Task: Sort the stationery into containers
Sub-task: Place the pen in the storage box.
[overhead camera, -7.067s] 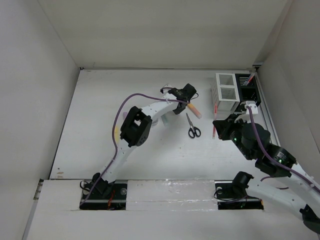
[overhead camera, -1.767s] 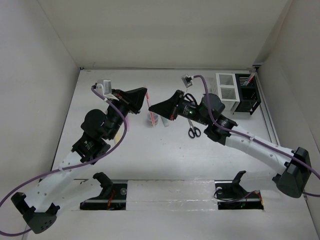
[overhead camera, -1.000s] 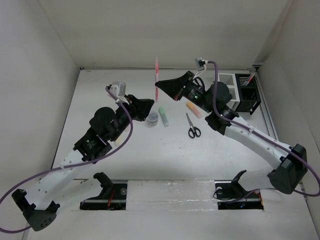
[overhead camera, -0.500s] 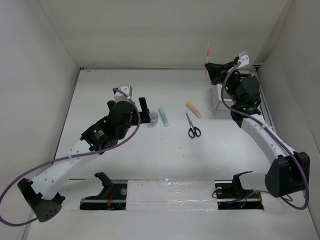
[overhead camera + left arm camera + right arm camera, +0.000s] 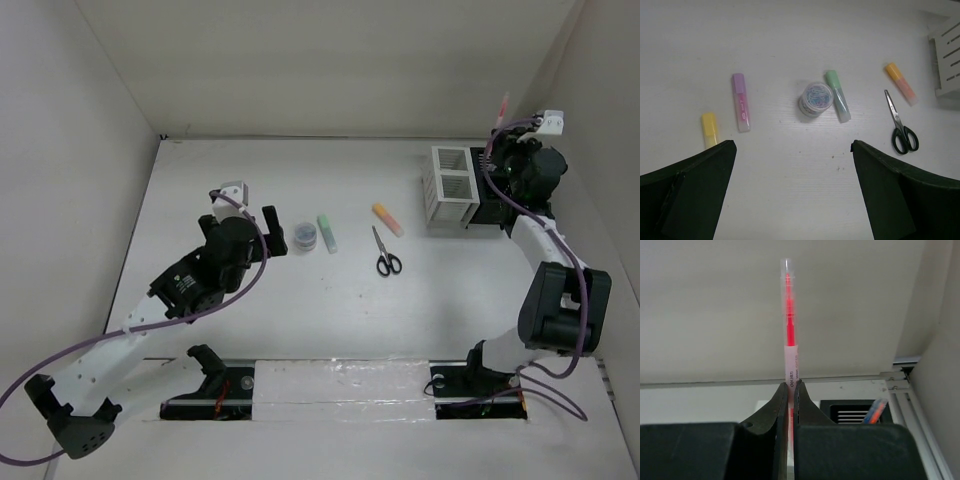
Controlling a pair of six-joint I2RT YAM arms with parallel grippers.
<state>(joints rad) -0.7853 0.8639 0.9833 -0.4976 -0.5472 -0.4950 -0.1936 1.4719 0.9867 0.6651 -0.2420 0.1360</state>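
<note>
My right gripper [image 5: 499, 132] is shut on a thin red pen [image 5: 501, 106], held upright above the black container [image 5: 497, 212] at the far right. In the right wrist view the red pen [image 5: 790, 335] stands up from between the closed fingers of my right gripper [image 5: 791, 386]. Below it the black container [image 5: 852, 411] holds another pen [image 5: 874, 411]. The white container [image 5: 451, 186] stands just to its left. My left gripper [image 5: 792, 146] is open and empty, above bare table near a round tub of clips [image 5: 816, 98].
Yellow highlighter [image 5: 709, 129], purple highlighter [image 5: 740, 101], green highlighter [image 5: 838, 95], orange highlighter [image 5: 900, 83] and black-handled scissors [image 5: 900, 130] lie on the table. From above, the scissors [image 5: 386, 255] are mid-table. Walls close in behind and to the right of the containers.
My right arm has swung the red pen from the middle of the table to above the containers at the right. My left gripper has opened and pulled back left from the tub.
</note>
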